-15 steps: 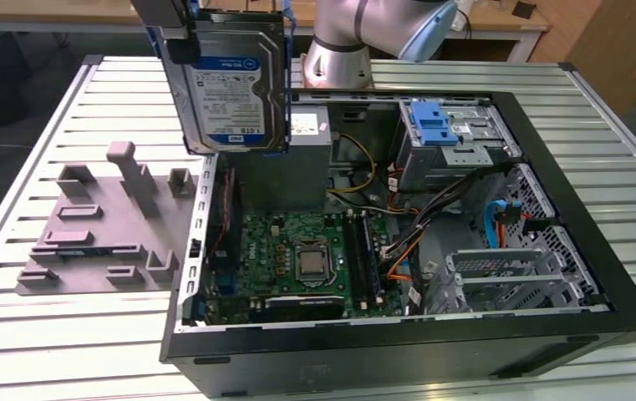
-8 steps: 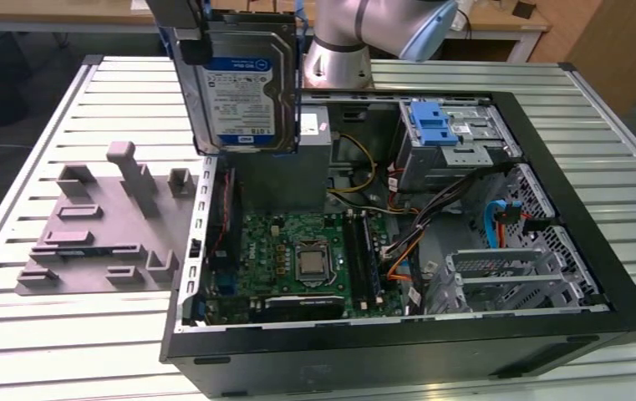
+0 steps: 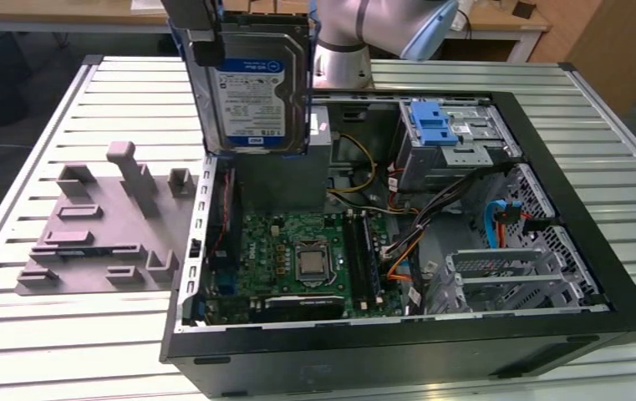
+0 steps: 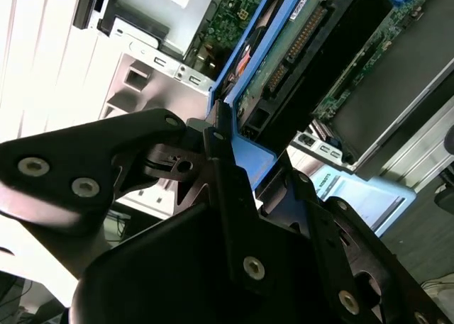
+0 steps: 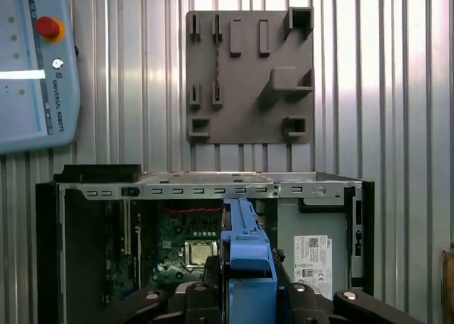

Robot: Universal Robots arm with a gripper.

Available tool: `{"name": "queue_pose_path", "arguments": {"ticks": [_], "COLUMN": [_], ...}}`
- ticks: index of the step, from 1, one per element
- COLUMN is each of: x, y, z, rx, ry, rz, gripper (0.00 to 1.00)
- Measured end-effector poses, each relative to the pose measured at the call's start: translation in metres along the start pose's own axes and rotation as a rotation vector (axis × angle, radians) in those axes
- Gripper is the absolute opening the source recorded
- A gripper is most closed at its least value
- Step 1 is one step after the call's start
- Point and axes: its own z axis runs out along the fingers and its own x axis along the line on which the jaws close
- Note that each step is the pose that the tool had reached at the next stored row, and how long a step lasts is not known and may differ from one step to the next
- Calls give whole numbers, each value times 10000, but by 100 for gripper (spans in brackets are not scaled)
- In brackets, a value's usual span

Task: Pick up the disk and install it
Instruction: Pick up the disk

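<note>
The disk point(image 3: 253, 88) hangs upright in the air over the back left corner of the open computer case point(image 3: 407, 351), its blue-and-white label facing the exterior camera and a blue bracket around its edge. My gripper point(image 3: 215, 35) is shut on its top end. In the second wrist view the black fingers point(image 4: 216, 150) clamp the blue bracket, and the disk's point(image 4: 284, 62) green circuit side runs away from them. In the first wrist view the bracket edge of the disk point(image 5: 245, 242) points down toward the case interior, with the gripper point(image 5: 247, 276) around it.
Inside the case lie the motherboard point(image 3: 307, 259), a grey box point(image 5: 312, 246) with a white sticker, cables, and a silver drive cage point(image 3: 451, 138) with a blue latch at the back right. A grey fixture plate point(image 3: 106, 225) lies left of the case. A teach pendant point(image 5: 32, 62) rests on the slatted table.
</note>
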Motion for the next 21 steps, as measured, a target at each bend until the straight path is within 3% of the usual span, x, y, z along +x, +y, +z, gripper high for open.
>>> {"name": "queue_pose_path", "arguments": {"ticks": [21], "x": [56], "y": [-290], "z": [0], "rx": [-2], "ry": [0], "rz": [0], "gripper": [36]}}
